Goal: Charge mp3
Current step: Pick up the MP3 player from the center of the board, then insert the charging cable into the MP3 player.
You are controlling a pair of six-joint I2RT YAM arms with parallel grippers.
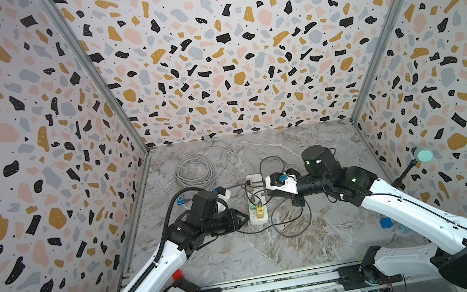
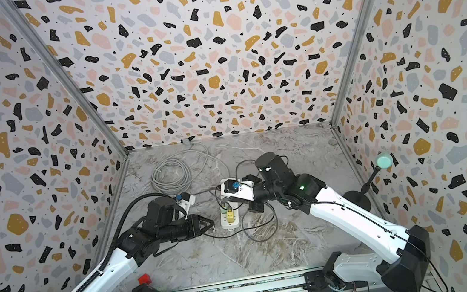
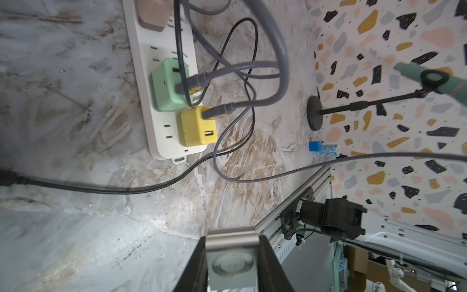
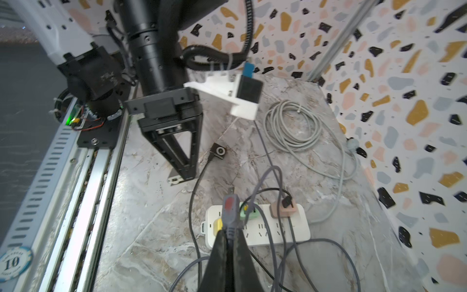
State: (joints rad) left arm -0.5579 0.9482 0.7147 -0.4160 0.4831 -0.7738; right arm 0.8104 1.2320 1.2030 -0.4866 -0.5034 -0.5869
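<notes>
Left pincer (image 3: 231, 242) was clamped on the silver mp3 player (image 3: 231, 265), a finger on either side of its body and its round control wheel facing my wrist camera. I held it low over the marble table (image 1: 273, 250), just beside the near end of the white power strip (image 1: 257, 212). My right pincer (image 4: 228, 235) was shut tight on a grey cable plug (image 4: 230, 209) with a red mark, its metal tip sticking out past my fingertips. It hung above the strip, apart from the player.

On the strip's near end sat a yellow charger (image 3: 197, 126). A green charger (image 3: 169, 88) was right beside it, each with a grey lead (image 3: 284, 55) plugged in, and a pink charger (image 4: 281, 209) sat farther along. A small black player (image 4: 219, 151) on a black lead lay on the table near my left pincer. Off to my right lay a blue block (image 1: 385, 222). Farthest back, by the rear wall, lay a coil of pale grey cable (image 1: 195, 171).
</notes>
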